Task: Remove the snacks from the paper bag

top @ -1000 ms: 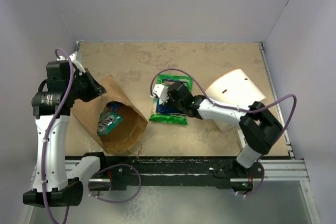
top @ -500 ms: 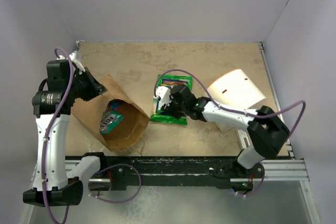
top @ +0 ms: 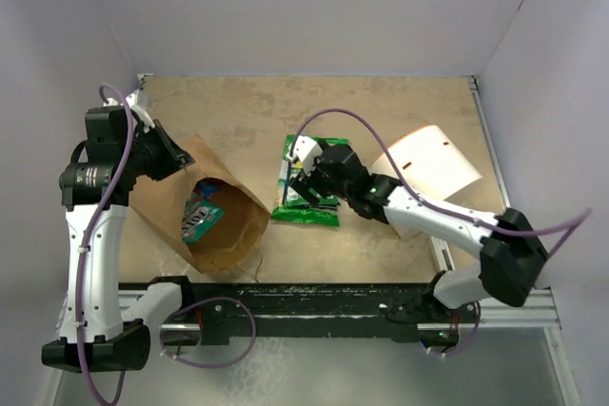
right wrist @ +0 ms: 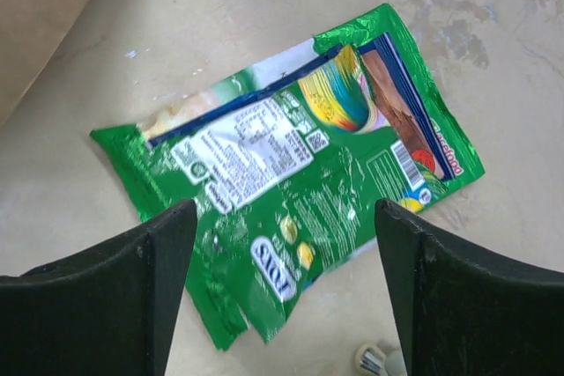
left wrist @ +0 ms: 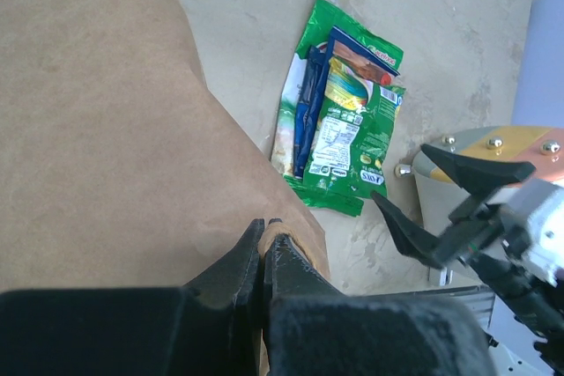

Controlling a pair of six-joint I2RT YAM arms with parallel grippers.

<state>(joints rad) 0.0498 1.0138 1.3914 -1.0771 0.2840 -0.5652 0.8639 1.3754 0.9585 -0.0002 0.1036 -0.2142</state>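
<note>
On the table (top: 409, 111) the paper bag (top: 243, 225) lies on its side, and the left gripper (left wrist: 263, 237) has its jaws pinched together on the bag's upper edge. I'd say that's to keep the mouth lifted and reachable. The right gripper (right wrist: 284, 217) hangs over the pile of snacks (right wrist: 291, 156) just beside the bag, fingers spread wide and gripping nothing, so those packets count as out. Inside the open mouth one green packet (top: 200, 216) shows, not yet fetched.
</note>
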